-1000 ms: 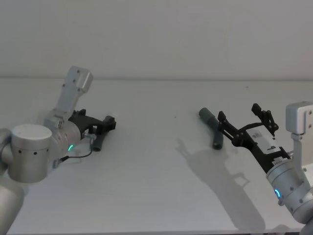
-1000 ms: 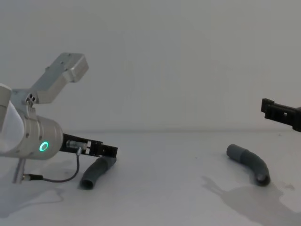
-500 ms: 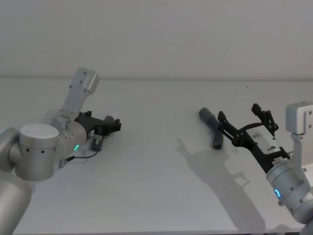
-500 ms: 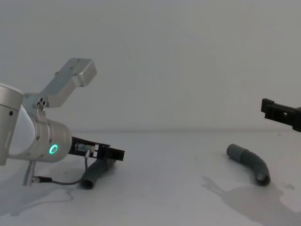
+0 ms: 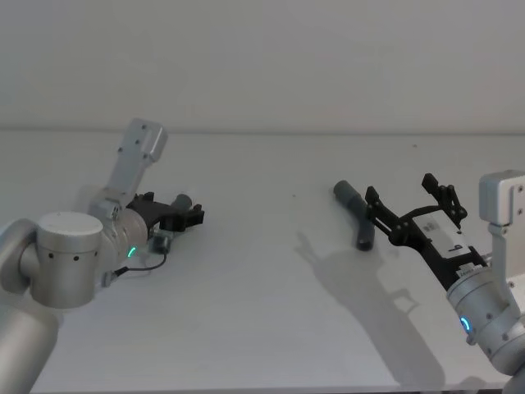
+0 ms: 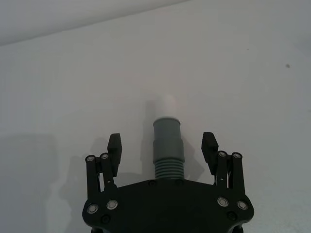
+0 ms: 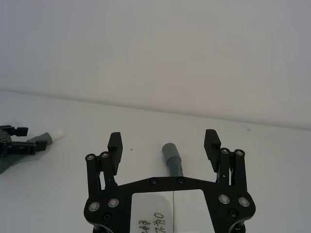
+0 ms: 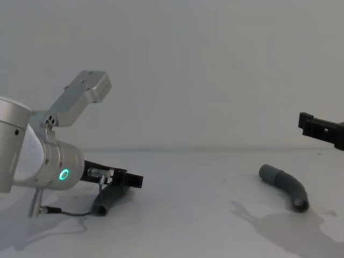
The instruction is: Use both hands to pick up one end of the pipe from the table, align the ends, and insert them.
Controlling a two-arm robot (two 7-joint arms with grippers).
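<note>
Over on the left of the head view, the left gripper is low at the white-tipped pipe piece on the table. The right gripper hovers just short of the other bent piece. Left wrist view: fingers wide either side of the ribbed neck, not touching, tip pointing straight ahead. Right wrist view: wide open too, its piece ahead on the centre line. Chest view: I'd say the left one's closer to grabbing.
</note>
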